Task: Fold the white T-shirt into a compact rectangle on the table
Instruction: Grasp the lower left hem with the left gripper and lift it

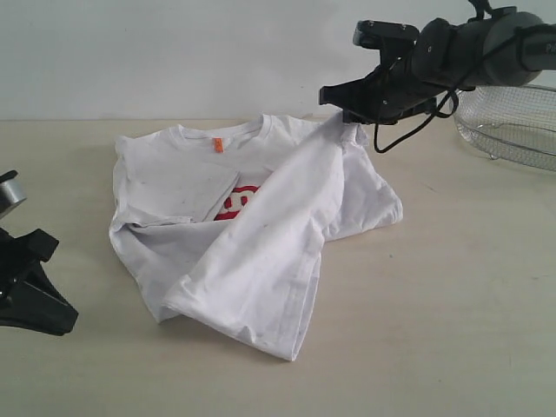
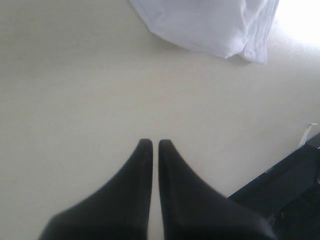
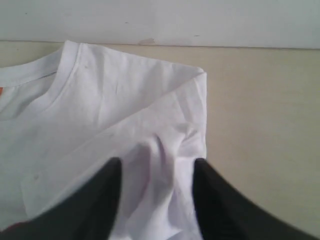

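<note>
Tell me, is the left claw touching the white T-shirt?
Apart. The left wrist view shows the left gripper over bare table, with tabletop plainly showing between its tips and the white T-shirt.

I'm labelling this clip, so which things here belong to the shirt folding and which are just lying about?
In the job: white T-shirt, table, right gripper open over the shirt, left gripper shut, off the shirt.
Lying about: wire-mesh basket.

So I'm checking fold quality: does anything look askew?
Yes: on the white T-shirt, a long folded panel lies diagonally across the red lettering, not square to the collar, leaving a crooked outline.
</note>
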Controlling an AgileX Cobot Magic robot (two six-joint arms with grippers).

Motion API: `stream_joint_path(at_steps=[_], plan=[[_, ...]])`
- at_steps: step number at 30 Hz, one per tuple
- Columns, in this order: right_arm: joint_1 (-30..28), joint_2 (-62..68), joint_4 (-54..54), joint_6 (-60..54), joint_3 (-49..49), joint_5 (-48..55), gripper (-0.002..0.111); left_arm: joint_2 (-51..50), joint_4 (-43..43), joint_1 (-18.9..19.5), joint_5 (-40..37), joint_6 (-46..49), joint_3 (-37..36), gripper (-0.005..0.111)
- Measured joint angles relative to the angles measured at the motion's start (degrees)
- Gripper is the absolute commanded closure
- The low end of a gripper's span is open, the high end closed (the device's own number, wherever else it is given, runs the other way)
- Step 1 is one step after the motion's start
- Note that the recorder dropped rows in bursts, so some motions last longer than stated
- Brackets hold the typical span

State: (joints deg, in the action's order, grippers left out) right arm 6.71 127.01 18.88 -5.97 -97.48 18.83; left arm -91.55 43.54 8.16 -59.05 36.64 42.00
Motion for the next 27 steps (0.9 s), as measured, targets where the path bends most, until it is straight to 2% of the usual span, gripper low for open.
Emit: stream_joint_path(at_steps=[1, 2, 4, 6, 7, 9, 10, 14, 16, 19, 23, 27], plan=[[0.0, 0.0, 0.0, -0.1, 0.0, 0.0, 0.029, 0.0, 0.0, 0.0, 0.0, 0.0, 0.0, 0.102], [0.0, 0.0, 0.0, -0.5, 0.0, -0.1, 0.026, 0.0, 0.0, 0.0, 0.0, 0.0, 0.0, 0.102], [0.0, 0.0, 0.0, -0.7, 0.0, -0.6, 0.031, 0.0, 0.0, 0.0, 0.0, 0.0, 0.0, 0.102], [0.0, 0.0, 0.0, -0.8, 0.0, -0.4, 0.048, 0.0, 0.0, 0.0, 0.0, 0.0, 0.0, 0.102], [-0.1, -0.1, 0.0, -0.8, 0.0, 0.1, 0.060, 0.0, 0.0, 0.0, 0.0, 0.0, 0.0, 0.102], [-0.5, -0.7, 0.0, -0.8, 0.0, 3.0, 0.089, 0.0, 0.0, 0.0, 0.0, 0.0, 0.0, 0.102], [-0.8, -1.3, 0.0, -0.8, 0.0, 4.8, 0.109, 0.0, -0.1, -0.1, 0.0, 0.0, 0.0, 0.102], [-2.4, -3.7, -0.8, -2.0, 0.0, 15.1, 0.109, 0.0, -0.2, -2.7, 1.0, 0.0, 0.0, 0.102], [-2.8, -4.3, -1.9, -4.0, -0.1, 20.2, 0.109, -0.1, -0.2, -5.5, 3.0, 0.8, 0.0, 0.102], [-2.9, -4.5, -3.3, -7.5, 0.2, 26.4, 0.109, -0.7, 1.6, -10.9, 7.6, 6.8, 0.0, 0.102], [-2.8, -4.5, -3.7, -10.7, 2.8, 27.8, 0.109, -0.8, 8.7, -17.9, 12.9, 17.1, 0.0, 0.102], [-2.7, -4.3, -3.7, -12.9, 4.5, 28.0, 0.109, -0.8, 19.1, -20.8, 13.8, 19.5, -0.2, 0.102]])
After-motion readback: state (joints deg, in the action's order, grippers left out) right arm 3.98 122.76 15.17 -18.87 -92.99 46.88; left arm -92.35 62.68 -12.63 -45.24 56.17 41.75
